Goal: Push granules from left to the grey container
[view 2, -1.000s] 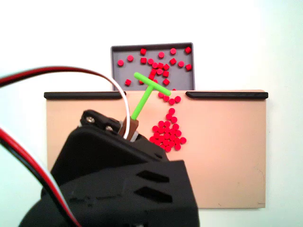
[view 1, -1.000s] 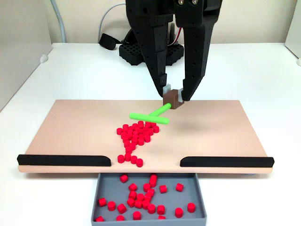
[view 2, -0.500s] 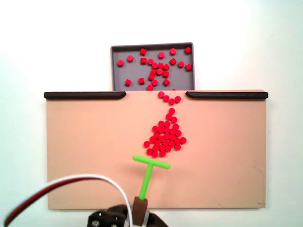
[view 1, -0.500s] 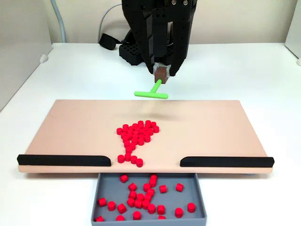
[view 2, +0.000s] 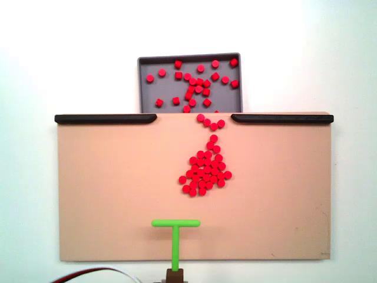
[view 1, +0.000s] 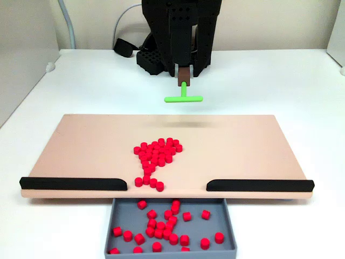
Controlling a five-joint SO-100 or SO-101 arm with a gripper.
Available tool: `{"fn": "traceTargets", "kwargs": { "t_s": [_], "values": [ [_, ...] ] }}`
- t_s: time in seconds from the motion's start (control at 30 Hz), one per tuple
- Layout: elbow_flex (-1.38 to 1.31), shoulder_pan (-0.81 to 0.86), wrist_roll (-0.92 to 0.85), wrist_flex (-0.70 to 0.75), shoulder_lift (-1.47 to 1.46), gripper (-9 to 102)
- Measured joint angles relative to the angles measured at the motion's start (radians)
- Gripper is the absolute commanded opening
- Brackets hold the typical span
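Fingers (view 1: 185,75) hold pusher (view 1: 183,99) behind granules (view 1: 157,152).

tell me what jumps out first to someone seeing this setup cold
The bright red granules grab the eye: a cluster sits mid-way across the tan board, trailing toward the gap between two black strips, with more scattered in the grey container beyond it. Next comes the green T-shaped pusher, held by the black arm's end effector behind the board's far edge.
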Motion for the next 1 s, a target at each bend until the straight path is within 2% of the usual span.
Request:
{"fn": "traceTargets", "kwargs": {
  "t_s": [1.0],
  "values": [
    [0.000,0.029,-0.054,0.002,0.041,0]
  ]
}}
